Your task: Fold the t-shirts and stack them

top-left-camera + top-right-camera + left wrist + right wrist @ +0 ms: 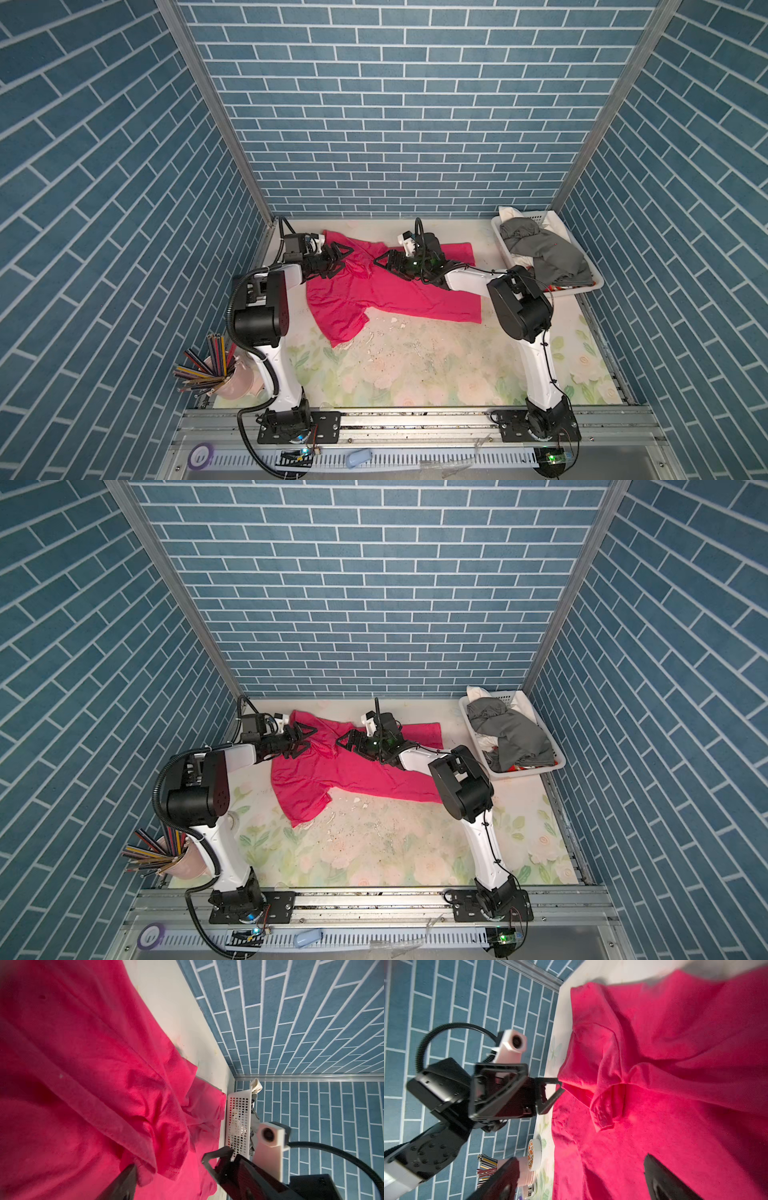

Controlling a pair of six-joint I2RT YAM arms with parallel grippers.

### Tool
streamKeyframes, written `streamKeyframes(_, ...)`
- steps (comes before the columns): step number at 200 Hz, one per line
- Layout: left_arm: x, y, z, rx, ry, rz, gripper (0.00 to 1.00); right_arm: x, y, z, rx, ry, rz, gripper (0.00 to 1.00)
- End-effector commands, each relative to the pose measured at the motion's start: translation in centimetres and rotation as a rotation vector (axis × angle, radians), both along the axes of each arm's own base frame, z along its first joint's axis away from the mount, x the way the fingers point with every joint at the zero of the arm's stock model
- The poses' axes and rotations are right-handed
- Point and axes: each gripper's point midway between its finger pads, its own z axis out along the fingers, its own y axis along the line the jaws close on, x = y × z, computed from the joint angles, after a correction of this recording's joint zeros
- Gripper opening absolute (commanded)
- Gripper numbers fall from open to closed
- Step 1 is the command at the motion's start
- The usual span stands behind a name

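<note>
Two grippers, left (338, 259) and right (385, 261), both with jaws apart and empty, hang over one pink t-shirt (374, 297). It lies rumpled on the table (436, 365), left of one white basket (598, 279). In the basket, one grey t-shirt (548, 251) mostly hides white cloth (509, 212) and red cloth (559, 287).

A pink t-shirt (386, 291) lies rumpled on the flowered counter (415, 365). The left gripper (345, 261) and right gripper (380, 262) face each other over it (left fingers (343, 249) spread). A grey t-shirt (544, 249) is heaped in the white basket (577, 292).
</note>
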Motion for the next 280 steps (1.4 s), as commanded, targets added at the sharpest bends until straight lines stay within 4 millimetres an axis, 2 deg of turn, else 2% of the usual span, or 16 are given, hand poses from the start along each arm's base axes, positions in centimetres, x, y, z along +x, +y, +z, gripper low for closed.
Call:
streamKeyframes(1,-0.3,-0.4,0.1,0.003,-0.009,-0.006,0.78,0.1,-1.9,1.2,-0.042,-0.069,-0.01,0.94)
streamKeyframes(22,-0.7,-0.1,-0.7,0.03,0.015,0.005,0.75,0.5,-3.3,1.1,-0.036,-0.061,-0.03,0.94)
streamKeyframes(56,-1.6,0.8,-1.7,0.14,0.05,0.015,0.7,0.7,-4.1,0.9,-0.033,-0.057,-0.039,0.95)
streamKeyframes(78,-2.3,1.2,-2.7,0.182,0.071,0.017,0.6,0.8,-4.3,0.7,-0.025,-0.049,-0.041,0.95)
streamKeyframes(109,-2.9,1.7,-3.8,0.229,0.095,0.025,0.38,0.8,-4.4,0.6,-0.01,-0.043,-0.042,0.96)
streamKeyframes(136,-3.0,1.6,-4.1,0.25,0.101,0.018,0.34,0.9,-4.6,0.6,-0.009,-0.039,-0.047,0.96)
streamKeyframes(183,-3.2,1.5,-4.8,0.281,0.116,0.014,0.13,0.9,-4.9,0.7,0.011,-0.035,-0.054,0.96)
streamKeyframes(245,-1.9,2.2,-5.2,0.322,0.124,0.028,0.13,0.6,-5.1,1.0,0.023,-0.037,-0.057,0.96)
streamKeyframes(280,-2.4,3.2,-5.6,0.401,0.151,0.032,0.24,0.5,-5.2,1.3,0.026,-0.041,-0.056,0.96)
